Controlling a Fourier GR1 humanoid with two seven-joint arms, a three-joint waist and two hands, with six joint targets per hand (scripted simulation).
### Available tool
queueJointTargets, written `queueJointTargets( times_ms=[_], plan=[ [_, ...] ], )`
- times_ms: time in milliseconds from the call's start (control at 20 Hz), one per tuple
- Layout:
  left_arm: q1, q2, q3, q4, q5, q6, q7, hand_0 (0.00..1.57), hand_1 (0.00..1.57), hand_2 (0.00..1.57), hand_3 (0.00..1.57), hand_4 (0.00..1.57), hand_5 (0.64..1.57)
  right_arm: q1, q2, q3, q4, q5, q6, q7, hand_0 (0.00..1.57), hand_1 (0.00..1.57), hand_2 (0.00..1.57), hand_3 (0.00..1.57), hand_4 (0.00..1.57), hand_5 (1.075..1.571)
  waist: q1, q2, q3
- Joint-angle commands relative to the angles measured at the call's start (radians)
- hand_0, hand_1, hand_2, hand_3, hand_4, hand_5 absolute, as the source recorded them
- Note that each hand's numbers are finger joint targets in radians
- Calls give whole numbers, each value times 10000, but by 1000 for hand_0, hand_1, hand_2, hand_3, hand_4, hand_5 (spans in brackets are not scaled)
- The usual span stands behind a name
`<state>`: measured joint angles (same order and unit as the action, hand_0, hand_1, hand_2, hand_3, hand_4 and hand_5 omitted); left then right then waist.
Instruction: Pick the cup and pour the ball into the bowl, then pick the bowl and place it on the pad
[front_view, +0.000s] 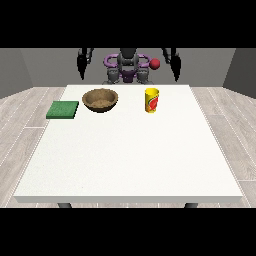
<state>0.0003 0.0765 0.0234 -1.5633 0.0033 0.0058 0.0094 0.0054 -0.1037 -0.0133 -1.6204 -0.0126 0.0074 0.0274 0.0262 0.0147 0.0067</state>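
A yellow cup (152, 100) with a red mark stands upright on the white table (130, 155), right of centre at the far side. A brown bowl (100, 99) sits to its left, and a flat green pad (63, 109) lies further left near the table's edge. The ball shows above the cup; the cup's inside is hidden. The hand at the view's left (83, 65) hangs raised beside the robot, behind the table's far edge. The hand at the view's right (174, 64) hangs likewise. Both hands hold nothing, with fingers pointing down and fairly straight.
The red ball (155, 63) shows in the air above the cup. The table's near half (130, 170) is bare white surface. Wooden floor surrounds the table.
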Motion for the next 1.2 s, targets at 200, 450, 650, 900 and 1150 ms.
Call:
queueJointTargets(
  times_ms=[200,450,650,900,1150],
  plan=[
    [-132,390,117,-1023,124,-71,867,0,0,0,0,664,1566,-114,-422,-143,-962,-69,30,927,0,0,0,0,875,1533,9,-2590,-67],
    [325,-739,-624,-2326,1362,702,3951,0,0,0,0,634,1564,1071,67,-425,-1881,-1481,-127,3457,0,0,0,0,860,1530,-542,-4426,-59],
    [-324,-754,-1537,-3083,506,2255,4478,0,0,0,0,601,1563,921,39,-95,-3433,-1520,-252,4413,0,0,0,0,823,1528,-949,-3645,-65],
    [-800,-739,-1427,-3716,324,1679,3799,0,0,0,0,591,1557,547,28,-645,-3747,-1409,-398,3525,0,0,0,0,760,1549,-612,-1812,-65],
    [-1929,-762,-1219,-2105,-277,1903,1425,0,0,0,0,583,1544,-830,182,-607,-3021,-1273,-342,2287,0,0,0,0,730,1550,-865,391,-67]
  ],
)
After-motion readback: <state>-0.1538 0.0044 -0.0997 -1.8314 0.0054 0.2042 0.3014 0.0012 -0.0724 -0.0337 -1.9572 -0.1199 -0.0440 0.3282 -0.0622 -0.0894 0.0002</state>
